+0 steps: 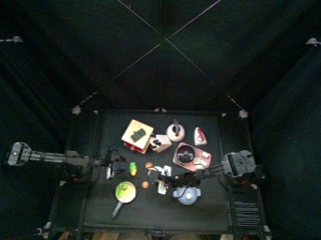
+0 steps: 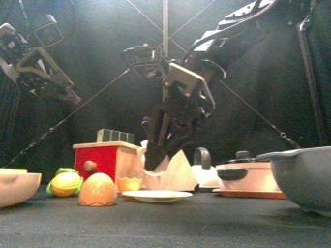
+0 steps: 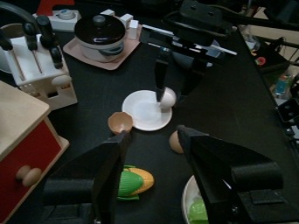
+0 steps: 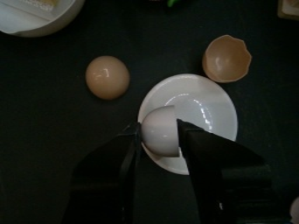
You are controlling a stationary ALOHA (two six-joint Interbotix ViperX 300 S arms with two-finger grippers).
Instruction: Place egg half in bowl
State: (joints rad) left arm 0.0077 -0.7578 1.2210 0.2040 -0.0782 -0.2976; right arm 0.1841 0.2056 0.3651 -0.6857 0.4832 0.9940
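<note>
My right gripper (image 4: 158,144) is shut on a pale egg half (image 4: 158,129) at the small white plate (image 4: 205,109); whether the egg half is lifted off the plate I cannot tell. In the front view this gripper (image 2: 165,160) hangs over the plate (image 2: 157,196). In the left wrist view it (image 3: 163,87) holds the egg half (image 3: 167,94) at the plate's edge. A grey bowl (image 2: 304,174) stands front right, also seen from above (image 1: 186,195). My left gripper (image 3: 152,175) is open and empty, left of the plate (image 1: 123,169).
A brown egg half (image 4: 107,75) and an empty shell half (image 4: 228,57) lie beside the plate. A pan with green contents (image 1: 126,192), a corn cob (image 3: 135,182), a wooden box with a red drawer front, a knife block (image 3: 35,52) and a pot on a red tray (image 3: 103,31) stand around.
</note>
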